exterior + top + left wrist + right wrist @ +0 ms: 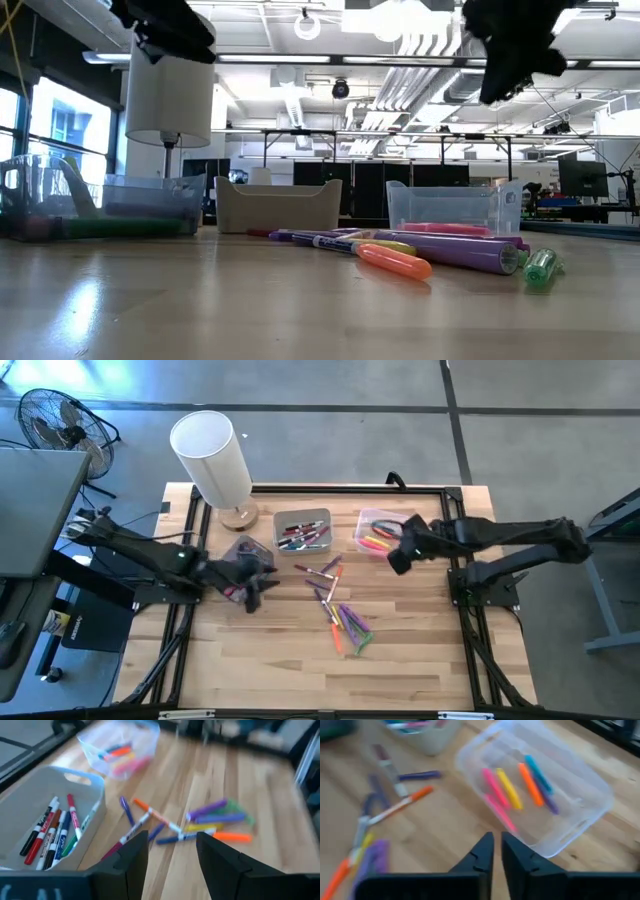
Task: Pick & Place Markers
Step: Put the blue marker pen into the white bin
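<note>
While a loose pile of markers [336, 605] remains on the bare wood, the sorting looks roughly half done: some pens already lie in three containers, and about a dozen are left to move.

The left pincer [171, 851] hangs with its dark fingers spread and nothing between them; the scattered pile lies just ahead of it. Beside it stands a grey bin [30, 795], opaque and round-cornered with a cut-out handle, holding thin red, blue and green pens with white barrels. A second clear bin [243, 552] sits right under this arm, its contents hard to tell.

The right pincer [497, 851] has its fingers nearly pressed together, only a thin slit between them, and it grips nothing. Directly ahead of it sits the clear plastic bin [580, 817], a thin-walled glossy tub with pink, yellow, orange and blue-green highlighters lying side by side inside. The pile lies off to its side, well apart.

The loose ones are smooth plastic cylinders: fat purple, orange and green highlighters, and slimmer capped pens. The table [420, 660] is pale butcher-block wood with visible strips.
</note>
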You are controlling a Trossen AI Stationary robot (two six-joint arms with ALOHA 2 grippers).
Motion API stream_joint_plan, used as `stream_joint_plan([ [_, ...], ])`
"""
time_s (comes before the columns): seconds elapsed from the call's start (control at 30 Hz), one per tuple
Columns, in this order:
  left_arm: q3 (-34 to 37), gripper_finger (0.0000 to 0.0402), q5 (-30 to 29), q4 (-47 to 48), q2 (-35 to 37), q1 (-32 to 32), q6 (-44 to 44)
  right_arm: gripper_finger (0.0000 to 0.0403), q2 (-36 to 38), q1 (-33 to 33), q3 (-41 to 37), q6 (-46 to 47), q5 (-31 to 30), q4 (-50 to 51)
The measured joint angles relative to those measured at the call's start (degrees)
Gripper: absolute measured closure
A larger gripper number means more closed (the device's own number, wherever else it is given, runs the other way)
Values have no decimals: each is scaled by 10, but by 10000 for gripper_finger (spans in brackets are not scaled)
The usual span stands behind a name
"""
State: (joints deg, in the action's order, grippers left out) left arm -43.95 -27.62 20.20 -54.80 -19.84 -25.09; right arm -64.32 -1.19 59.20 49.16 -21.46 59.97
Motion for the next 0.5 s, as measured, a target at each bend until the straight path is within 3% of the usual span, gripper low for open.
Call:
stream_joint_plan([
  [0.1, -60, 237, 12, 22, -75, 0, 25, 398, 27, 62, 0, 22, -17, 1],
  [0.33, -227, 237, 97, 145, -259, 26, 156, 397, 33, 183, 0, 62, -49, 8],
  [0.5, -323, 237, 153, 194, -377, 47, 328, 399, 32, 268, 0, 92, -65, 11],
])
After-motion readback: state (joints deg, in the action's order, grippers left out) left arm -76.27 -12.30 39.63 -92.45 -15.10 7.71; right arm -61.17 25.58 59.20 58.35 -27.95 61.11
